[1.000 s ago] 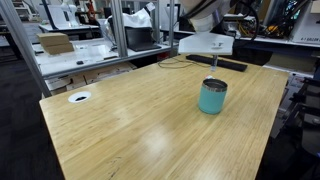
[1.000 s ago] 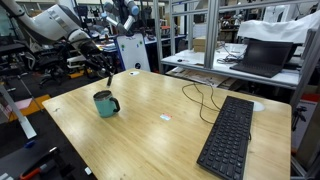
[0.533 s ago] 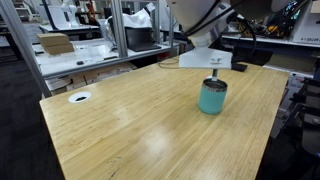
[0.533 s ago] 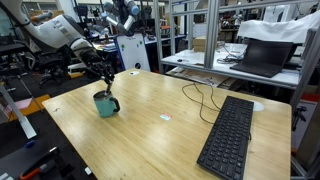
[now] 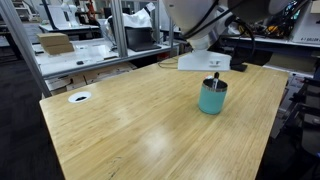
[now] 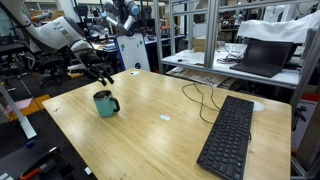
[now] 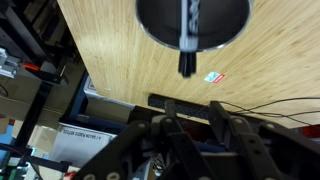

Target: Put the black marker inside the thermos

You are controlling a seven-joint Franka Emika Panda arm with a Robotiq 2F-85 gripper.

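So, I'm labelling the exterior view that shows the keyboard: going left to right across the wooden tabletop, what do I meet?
thermos → white scrap → keyboard

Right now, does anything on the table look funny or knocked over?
Only one thing: the black marker pokes up out of the thermos, its top showing above the rim. The thermos stands upright, and nothing looks spilled or broken.
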